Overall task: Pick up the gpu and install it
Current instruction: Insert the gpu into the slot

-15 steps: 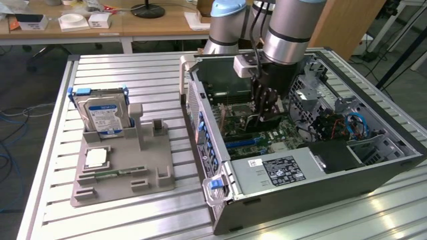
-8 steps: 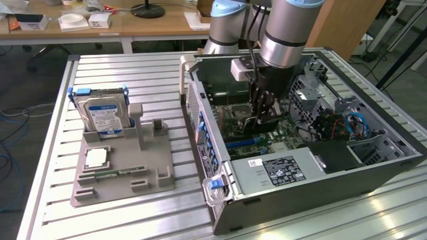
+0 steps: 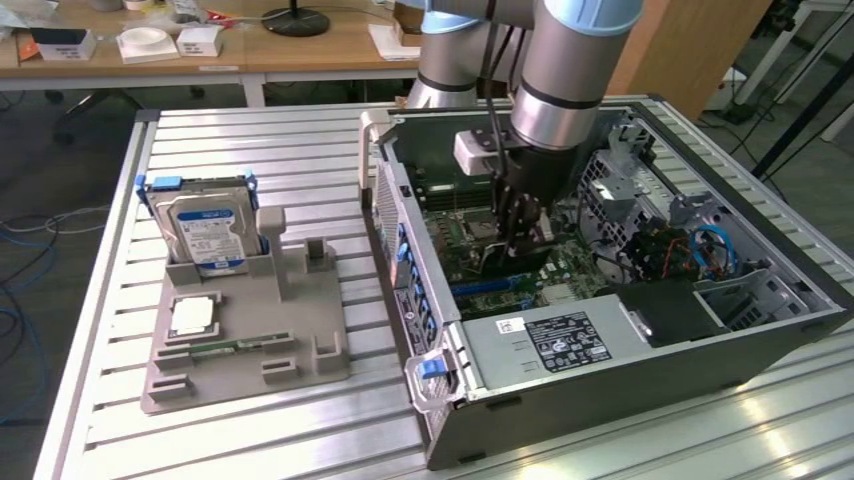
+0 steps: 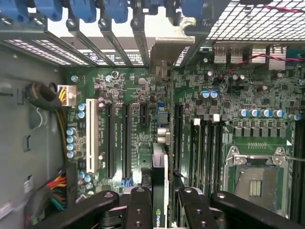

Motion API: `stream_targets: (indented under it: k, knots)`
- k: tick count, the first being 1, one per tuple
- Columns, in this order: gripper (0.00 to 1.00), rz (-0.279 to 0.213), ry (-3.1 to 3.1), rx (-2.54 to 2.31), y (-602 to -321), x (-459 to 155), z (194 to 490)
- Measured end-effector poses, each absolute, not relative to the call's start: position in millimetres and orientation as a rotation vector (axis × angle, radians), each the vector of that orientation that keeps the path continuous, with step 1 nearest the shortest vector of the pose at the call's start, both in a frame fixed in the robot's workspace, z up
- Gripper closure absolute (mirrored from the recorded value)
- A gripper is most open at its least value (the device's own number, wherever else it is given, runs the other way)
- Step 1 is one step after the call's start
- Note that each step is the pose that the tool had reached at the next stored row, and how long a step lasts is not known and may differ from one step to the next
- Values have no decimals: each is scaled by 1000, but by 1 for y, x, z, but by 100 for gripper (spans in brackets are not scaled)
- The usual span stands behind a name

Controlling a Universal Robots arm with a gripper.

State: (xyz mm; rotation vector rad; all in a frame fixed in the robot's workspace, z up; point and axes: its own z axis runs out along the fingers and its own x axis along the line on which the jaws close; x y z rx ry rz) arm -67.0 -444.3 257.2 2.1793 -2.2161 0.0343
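End effector (image 4: 162, 211) is clenched on the gpu (image 4: 159, 164), jaws partly closed, one black finger (image 4: 138, 207) on each face of the card. Grip is on the card's upper edge, and the wrist view looks straight down that edge, with an NVIDIA logo readable between the fingers.

gpu is inside the open PC case (image 3: 747, 340), standing edge-on over the motherboard (image 4: 128, 95). It sits in the strip between the expansion slots (image 4: 116, 138) and the long black slot (image 4: 177, 138) next to the memory slots (image 4: 205, 152). A silver metal bracket (image 4: 167, 47) lies in line with the card at the case's rear slot openings. Can't tell whether the card's edge is in a slot or only above the board.

Exterior view: arm (image 3: 567, 70) comes down vertically into the middle of the case, fingers deep among the board components. Case lies on its side on the slatted aluminium tabletop (image 3: 267, 140), power supply (image 3: 547, 345) at the near end.

At the exterior view's left, well apart from the case, is a grey fixture tray (image 3: 254, 375). A hard drive (image 3: 200, 225) stands upright at its back and a memory stick (image 3: 240, 347) lies flat near its front.
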Motion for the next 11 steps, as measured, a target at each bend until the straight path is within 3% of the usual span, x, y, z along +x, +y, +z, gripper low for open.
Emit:
stream_targets:
  k: [11]
  knots:
    - [74,36,-2215,2179,-446,-70,251]
